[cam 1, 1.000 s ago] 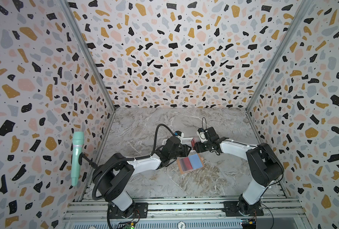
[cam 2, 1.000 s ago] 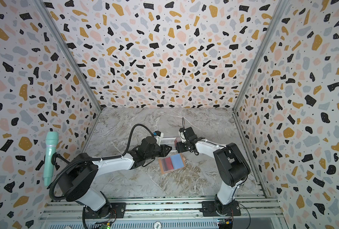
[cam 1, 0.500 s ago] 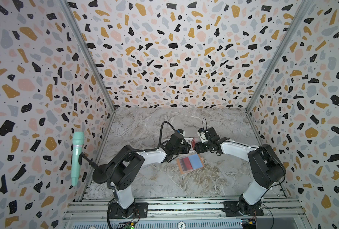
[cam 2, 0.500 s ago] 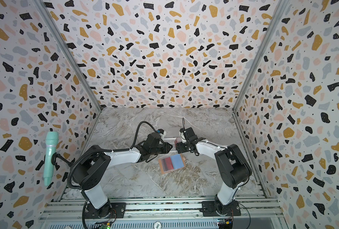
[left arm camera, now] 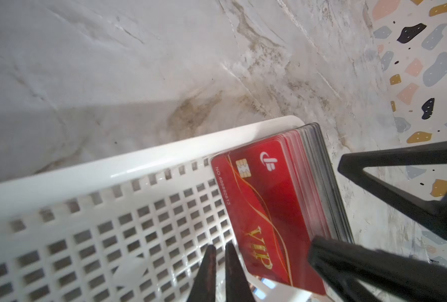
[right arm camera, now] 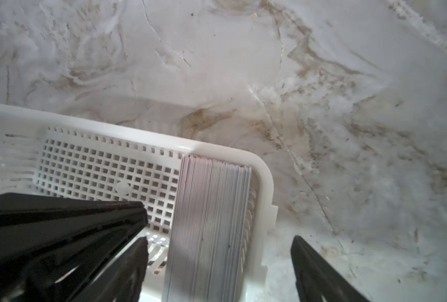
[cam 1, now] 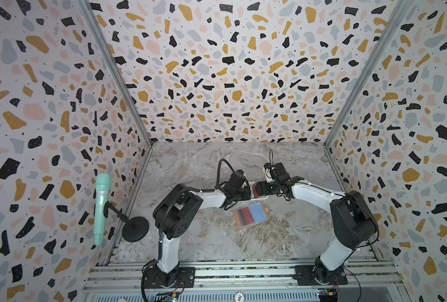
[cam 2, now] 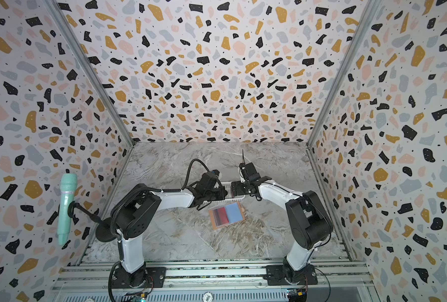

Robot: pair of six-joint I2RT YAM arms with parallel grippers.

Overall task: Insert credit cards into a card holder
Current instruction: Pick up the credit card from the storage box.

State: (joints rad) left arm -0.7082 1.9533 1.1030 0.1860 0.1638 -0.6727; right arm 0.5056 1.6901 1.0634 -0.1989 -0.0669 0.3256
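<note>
The card holder [cam 1: 259,212] lies open on the marble table in both top views, pale blue inside, with a red card [cam 1: 243,216] in its left half. A stack of red VIP credit cards [left arm camera: 269,209] stands on edge at one end of the white basket [left arm camera: 138,159]. My left gripper [left arm camera: 218,251] hangs over the basket floor beside the stack, its fingers almost together with nothing between them. My right gripper [right arm camera: 219,239] is open and straddles the stack [right arm camera: 209,222] and the basket's end wall. One finger [right arm camera: 136,261] is inside the basket and the other outside.
The white basket [cam 1: 251,200] sits just behind the card holder, between the two grippers. A mint-green microphone [cam 1: 100,206] on a black round-based stand [cam 1: 135,228] stands at the table's left edge. Patterned walls close in three sides.
My left gripper has moved further over the basket and its jaws have closed. The right gripper's jaws have widened around the stack. The card holder has not moved.
</note>
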